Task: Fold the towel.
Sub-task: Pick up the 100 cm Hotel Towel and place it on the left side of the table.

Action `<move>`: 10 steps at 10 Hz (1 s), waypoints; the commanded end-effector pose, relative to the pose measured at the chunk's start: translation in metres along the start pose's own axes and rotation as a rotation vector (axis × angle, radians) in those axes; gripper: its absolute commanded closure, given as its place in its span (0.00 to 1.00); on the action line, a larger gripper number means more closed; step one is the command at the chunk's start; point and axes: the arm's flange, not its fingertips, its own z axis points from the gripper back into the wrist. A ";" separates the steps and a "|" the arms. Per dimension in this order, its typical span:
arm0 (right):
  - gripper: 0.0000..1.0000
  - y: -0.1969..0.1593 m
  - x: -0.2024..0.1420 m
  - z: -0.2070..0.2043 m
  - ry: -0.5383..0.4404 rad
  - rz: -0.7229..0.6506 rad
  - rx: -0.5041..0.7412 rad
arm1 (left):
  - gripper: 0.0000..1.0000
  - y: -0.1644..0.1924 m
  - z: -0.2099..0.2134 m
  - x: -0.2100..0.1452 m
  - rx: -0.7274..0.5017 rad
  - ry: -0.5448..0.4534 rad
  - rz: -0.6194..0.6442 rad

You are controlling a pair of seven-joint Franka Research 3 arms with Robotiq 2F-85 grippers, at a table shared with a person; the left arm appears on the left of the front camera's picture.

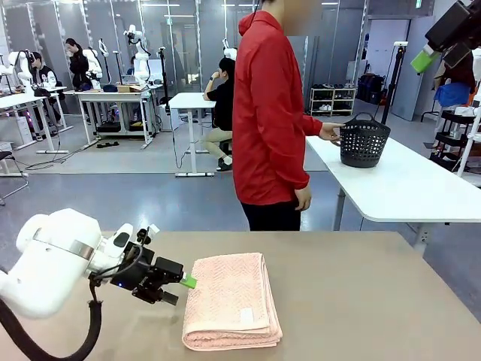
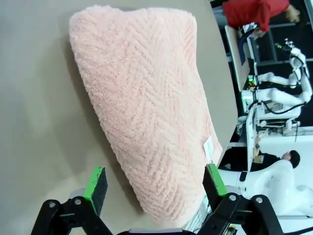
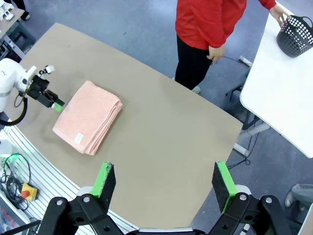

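the left gripper [image 1: 180,289] sits low over the table [image 1: 361,301], just beside the left edge of the towel [image 1: 231,301]. its jaws are spread wide and hold nothing; in the left wrist view the two green pads [image 2: 96,186] stand apart on either side of the towel's near end, with cloth between them but no pinch on it. whether a pad brushes the cloth i cannot tell.

the right gripper [image 3: 164,188] is up high, well apart from the work, looking down on the whole table. its jaws are also fully spread and empty.

the towel lies near the robot's side of the table, a little left of the middle. it is a neat thick rectangle, several layers stacked, with rounded folded edges along the near end and right side and a small white label [image 1: 246,317] on top near the front corner. the edges line up fairly well, with no loose corner hanging out.

as a judgement, the folding looks done or nearly so: the cloth is already compact and flat. what could remain is one more fold to halve it, or simply drawing the left arm away.

across the table a person [image 1: 269,113] in a red jacket stands turned aside, one hand at a black basket [image 1: 364,141] on a neighbouring white table.
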 end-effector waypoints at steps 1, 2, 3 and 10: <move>0.00 0.000 0.000 0.000 0.004 0.000 0.002 | 0.00 0.008 -0.014 -0.004 -0.060 -0.061 0.007; 0.00 0.000 0.000 0.000 0.004 0.000 0.002 | 0.00 0.010 -0.017 -0.005 -0.059 -0.080 0.016; 0.00 0.000 0.000 0.000 0.004 0.000 0.002 | 0.00 0.009 -0.020 -0.004 -0.056 -0.097 0.025; 0.00 0.000 0.000 0.000 0.004 0.000 0.002 | 0.70 0.013 -0.044 0.010 -0.091 -0.106 0.121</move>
